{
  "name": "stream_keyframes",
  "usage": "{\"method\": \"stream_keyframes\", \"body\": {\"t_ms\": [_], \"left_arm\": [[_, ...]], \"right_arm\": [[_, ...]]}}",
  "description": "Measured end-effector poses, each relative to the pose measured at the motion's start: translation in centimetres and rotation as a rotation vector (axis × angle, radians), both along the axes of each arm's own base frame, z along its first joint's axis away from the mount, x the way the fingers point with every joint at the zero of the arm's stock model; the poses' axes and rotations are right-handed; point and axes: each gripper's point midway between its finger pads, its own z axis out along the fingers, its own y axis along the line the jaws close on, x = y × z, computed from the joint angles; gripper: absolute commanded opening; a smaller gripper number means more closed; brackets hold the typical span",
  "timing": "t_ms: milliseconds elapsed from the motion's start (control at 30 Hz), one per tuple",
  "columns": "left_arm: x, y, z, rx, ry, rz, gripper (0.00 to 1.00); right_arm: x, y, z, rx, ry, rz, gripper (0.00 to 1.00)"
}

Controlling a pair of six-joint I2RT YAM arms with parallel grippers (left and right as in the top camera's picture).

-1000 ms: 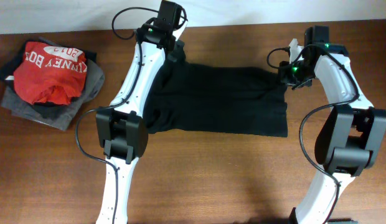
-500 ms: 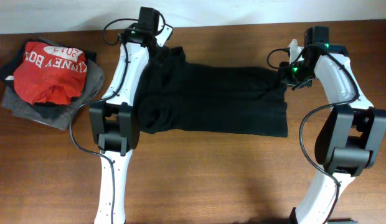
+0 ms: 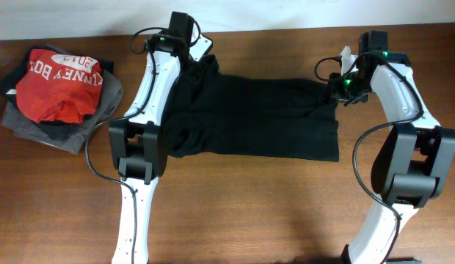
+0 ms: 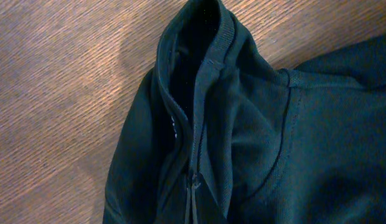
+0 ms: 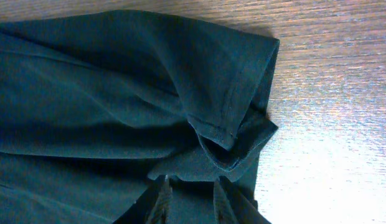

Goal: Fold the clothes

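A black shirt (image 3: 264,117) lies spread lengthwise across the middle of the wooden table. My left gripper (image 3: 193,64) is at the shirt's far left end. In the left wrist view its fingers (image 4: 194,194) are shut on a ridge of the black shirt (image 4: 292,143) beside a ribbed opening. My right gripper (image 3: 336,94) is at the shirt's far right corner. In the right wrist view its fingers (image 5: 192,198) stand a little apart at a bunched fold of the shirt (image 5: 106,93) near a hemmed edge.
A pile of clothes sits at the far left of the table, a crumpled red shirt (image 3: 57,84) on top of grey garments (image 3: 37,128). Bare wood (image 3: 249,205) lies in front of the black shirt. The table's far edge runs just behind both grippers.
My left gripper has moved down and shut on the shirt's left end. The right arm has not moved.
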Motion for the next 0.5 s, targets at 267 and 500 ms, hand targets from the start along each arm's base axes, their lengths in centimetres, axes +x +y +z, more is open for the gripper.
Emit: {"method": "stream_keyframes", "body": {"t_ms": [267,500], "left_arm": [[1.1,0.4,2.9,0.002,-0.059,0.049,0.01],[1.8,0.3,6.0,-0.01,-0.12,0.056,0.0]], "right_arm": [[0.1,0.0,0.0,-0.001,-0.004,0.0,0.41],[0.8,-0.4,-0.9,-0.018,-0.016,0.003,0.44]]}}
